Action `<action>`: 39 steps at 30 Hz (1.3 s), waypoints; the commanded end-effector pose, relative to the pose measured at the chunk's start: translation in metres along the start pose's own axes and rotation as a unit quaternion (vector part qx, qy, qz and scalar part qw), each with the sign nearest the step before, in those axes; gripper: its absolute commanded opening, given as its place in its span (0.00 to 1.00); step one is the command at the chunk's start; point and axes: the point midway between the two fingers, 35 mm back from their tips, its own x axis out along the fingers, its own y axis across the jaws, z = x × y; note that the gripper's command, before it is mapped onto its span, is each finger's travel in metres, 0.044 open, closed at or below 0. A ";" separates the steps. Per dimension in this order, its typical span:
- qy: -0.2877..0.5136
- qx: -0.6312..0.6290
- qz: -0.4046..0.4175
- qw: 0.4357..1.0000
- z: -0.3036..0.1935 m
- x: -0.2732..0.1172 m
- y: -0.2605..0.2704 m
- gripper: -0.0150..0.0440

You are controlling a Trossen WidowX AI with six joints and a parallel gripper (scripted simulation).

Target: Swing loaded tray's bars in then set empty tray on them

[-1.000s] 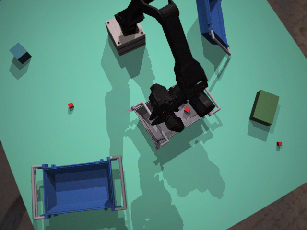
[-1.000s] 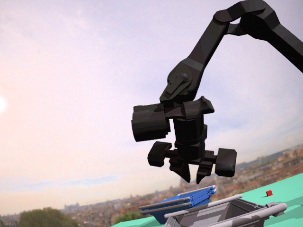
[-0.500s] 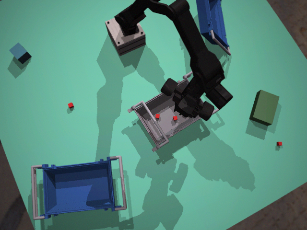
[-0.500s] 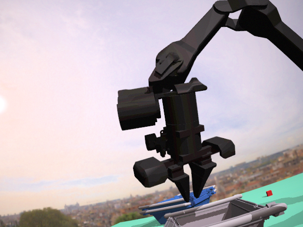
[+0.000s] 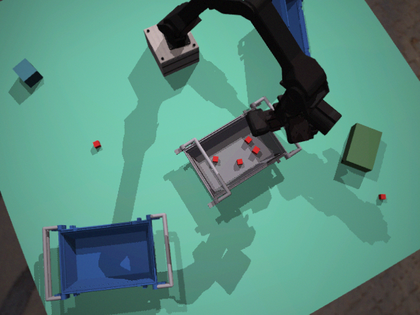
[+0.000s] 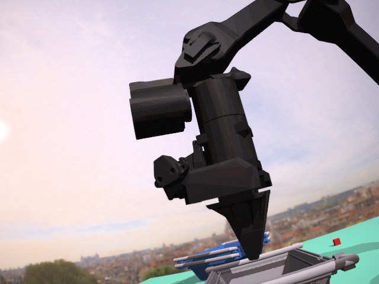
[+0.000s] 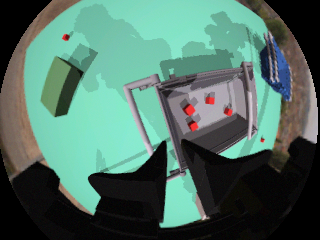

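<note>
Jaws of the gripper are standing slightly open, with a narrow gap and nothing between the fingers. They are pointing down over one end of the gray tray, though the overhead view is mostly hiding the tips, so contact is hard to judge. Four red blocks are lying spread inside that tray. Its inward bar is crossing above the far end, while the outward bar is sticking out past the end beneath the gripper. Well apart, the empty blue tray is standing on the table, both its bars reaching outward. Another blue tray is sitting partly hidden behind the arm.
</note>
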 end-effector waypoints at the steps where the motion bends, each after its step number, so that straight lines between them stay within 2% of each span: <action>1: 0.023 -0.117 0.052 0.992 -0.011 -0.012 0.028 0.41; 11: 0.023 -0.117 0.052 0.992 -0.011 -0.009 0.029 0.41; 24: 0.023 -0.117 0.052 0.992 -0.015 0.048 0.034 0.41; 39: 0.023 -0.117 0.051 0.992 -0.007 0.018 0.006 0.41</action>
